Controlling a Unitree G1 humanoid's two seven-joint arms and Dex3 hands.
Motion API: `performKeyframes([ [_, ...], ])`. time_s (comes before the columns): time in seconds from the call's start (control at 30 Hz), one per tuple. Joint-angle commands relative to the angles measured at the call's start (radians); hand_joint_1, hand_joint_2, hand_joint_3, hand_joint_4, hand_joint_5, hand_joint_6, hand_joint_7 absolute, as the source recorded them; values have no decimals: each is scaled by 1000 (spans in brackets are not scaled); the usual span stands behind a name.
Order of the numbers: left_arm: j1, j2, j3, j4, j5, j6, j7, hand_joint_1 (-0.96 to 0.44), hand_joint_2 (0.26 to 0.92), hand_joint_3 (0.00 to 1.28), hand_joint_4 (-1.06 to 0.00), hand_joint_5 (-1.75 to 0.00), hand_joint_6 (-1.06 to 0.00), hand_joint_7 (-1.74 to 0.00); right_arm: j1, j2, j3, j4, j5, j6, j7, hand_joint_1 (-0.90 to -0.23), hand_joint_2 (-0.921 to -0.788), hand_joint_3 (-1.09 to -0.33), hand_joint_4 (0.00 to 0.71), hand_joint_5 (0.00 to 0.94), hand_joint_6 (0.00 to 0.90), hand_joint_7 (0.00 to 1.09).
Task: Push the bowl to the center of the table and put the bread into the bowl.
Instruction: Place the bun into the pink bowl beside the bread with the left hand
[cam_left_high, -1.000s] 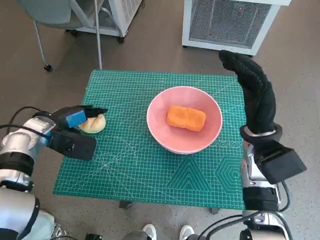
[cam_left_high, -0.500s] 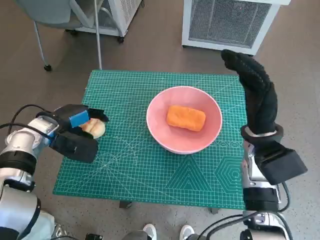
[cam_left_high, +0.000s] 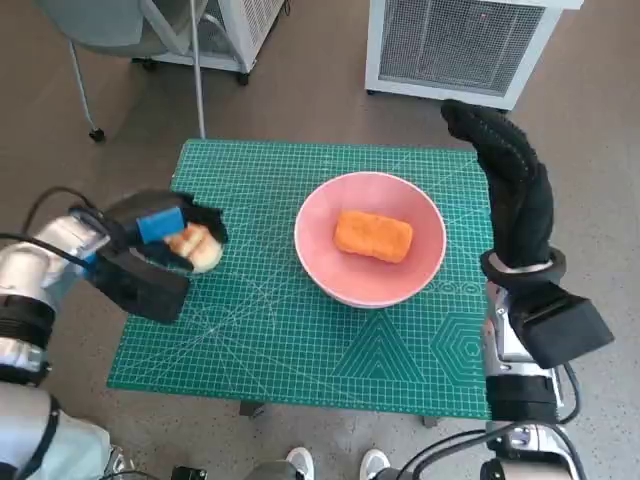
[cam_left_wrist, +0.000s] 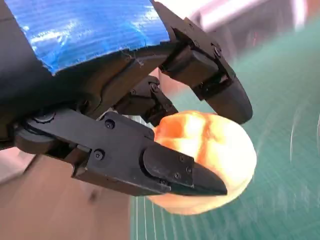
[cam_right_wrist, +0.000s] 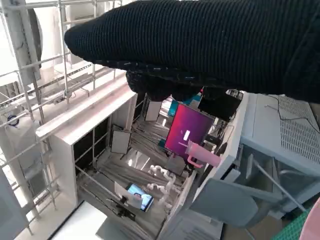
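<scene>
The pink bowl (cam_left_high: 370, 250) stands near the middle of the green mat (cam_left_high: 300, 340), with an orange piece of bread (cam_left_high: 372, 235) lying in it. My left hand (cam_left_high: 165, 235) holds a pale round bun (cam_left_high: 197, 247) above the mat's left side, left of the bowl. In the left wrist view the bun (cam_left_wrist: 210, 150) sits between the black fingers (cam_left_wrist: 175, 175) of that hand. My right hand (cam_left_high: 510, 185), in its black glove, is raised upright at the mat's right edge, beside the bowl, holding nothing; its fingers look extended.
A white grille-fronted unit (cam_left_high: 455, 45) stands beyond the table. A chair leg and pole (cam_left_high: 195, 70) are at the back left. Shoe tips (cam_left_high: 335, 465) show at the front edge. The right wrist view shows shelving and a pink screen (cam_right_wrist: 187, 132).
My left hand has closed on the bun and lifted it off the mat, moving it slightly right toward the bowl. The right hand and bowl stay still.
</scene>
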Motion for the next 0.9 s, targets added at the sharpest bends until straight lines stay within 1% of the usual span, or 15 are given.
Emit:
performKeyframes([
  [0.03, -20, 30, 58, -84, -38, -44, 43, 0, 919, 53, -679, -1152, -674, -1141, 13, -6, 4, 10, 4, 17, 13, -670, -921, -834, 240, 0, -1, 642],
  [0.1, -24, 32, 82, -113, -52, -58, 52, 0, 919, 43, -697, -1108, -681, -1158, 12, -6, 4, 10, 10, 18, 18, -671, -921, -834, 240, 0, -1, 642],
  [0.23, -32, 28, 123, -167, -81, -68, 43, 0, 920, 38, -707, -1070, -682, -1183, 10, -6, 3, 11, 15, 20, 23, -672, -921, -834, 239, 0, -1, 642],
  [0.53, -56, -7, 196, -300, -156, -47, -31, 0, 920, 44, -706, -1060, -666, -1208, 9, -7, -2, 11, 25, 23, 37, -673, -921, -834, 239, 0, -1, 641],
  [0.77, -80, -80, 206, -407, -148, 0, -69, 0, 920, 49, -701, -1074, -656, -1211, 7, -12, -5, 16, 20, 19, 40, -673, -921, -835, 239, 0, -1, 641],
  [0.9, -91, -133, 185, -452, -128, 3, -79, 0, 920, 49, -699, -1077, -658, -1209, 9, -12, -4, 11, 15, 18, 37, -671, -921, -835, 239, 0, -1, 637],
])
